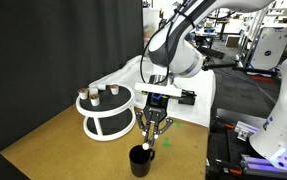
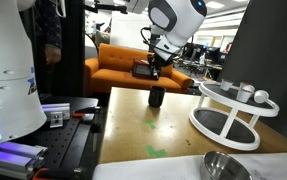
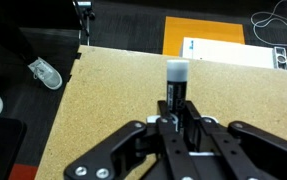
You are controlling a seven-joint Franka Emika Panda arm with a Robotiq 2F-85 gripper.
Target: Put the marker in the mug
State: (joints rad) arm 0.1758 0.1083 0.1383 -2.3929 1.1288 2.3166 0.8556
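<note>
The marker (image 3: pixel 176 82) is pinched between the jaws in the wrist view. It is a thin round barrel, dark along most of the visible length, with a blunt whitish end pointing away over the bench (image 3: pixel 103 95). The jaws are narrow, pressed on the barrel from both sides, and their black metal links spread toward the bottom corners. The bench top is tan particleboard with a fine speckled grain and a straight far edge.

In an exterior view, a black curtain (image 1: pixel 53 45) hangs in matte folds at the left. In front of it a white round two-tier stand (image 1: pixel 107 122) with open curved sides rests on the bench, with small stubby cylinders (image 1: pixel 98 95) on its upper ring. Just right of the stand, the gripper (image 1: pixel 152 128) points down from the glossy white arm (image 1: pixel 178 50). The marker's pale tip is held above the rim of the mug (image 1: pixel 140 163), a plain black cylinder standing upright near the bench's front edge. The tip is not inside the rim. A small green mark (image 1: pixel 168 141) lies on the bench to the right of the mug.

In an exterior view that looks along the bench, an orange sofa (image 2: pixel 118 68) with soft squared cushions stands behind. The gripper hangs right above the mug at centre, the stand is at the right, and a shiny silver round tin (image 2: pixel 223 168) lies at the bottom edge.
</note>
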